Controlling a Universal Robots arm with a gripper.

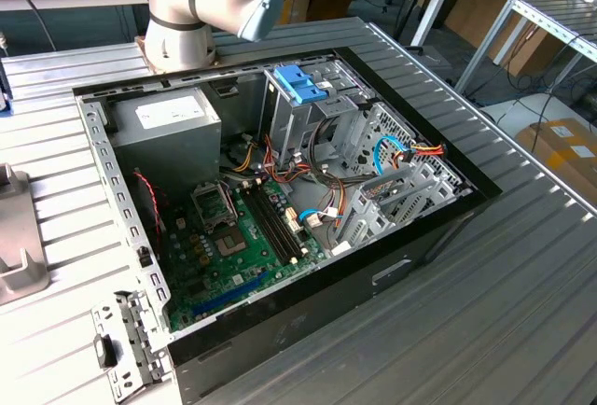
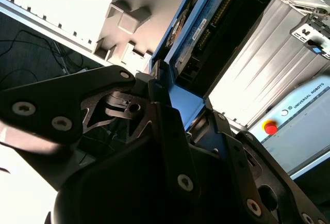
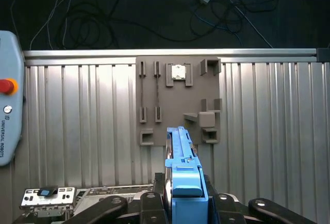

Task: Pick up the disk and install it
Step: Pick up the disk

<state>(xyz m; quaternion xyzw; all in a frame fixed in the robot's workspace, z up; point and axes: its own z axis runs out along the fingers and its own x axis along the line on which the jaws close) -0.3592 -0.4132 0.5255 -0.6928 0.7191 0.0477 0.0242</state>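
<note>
Disk (image 3: 181, 164): likely stiff, dense and shock-sensitive; best held by its blue-bracketed edges.
Gripper (image 3: 184, 202): fingers clamped on the Disk's edges.

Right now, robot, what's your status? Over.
End effector shut on the disk, held on edge. Disk over the ribbed table, near the grey fixture plate. Not yet installed. Nothing seen blocking.
</note>
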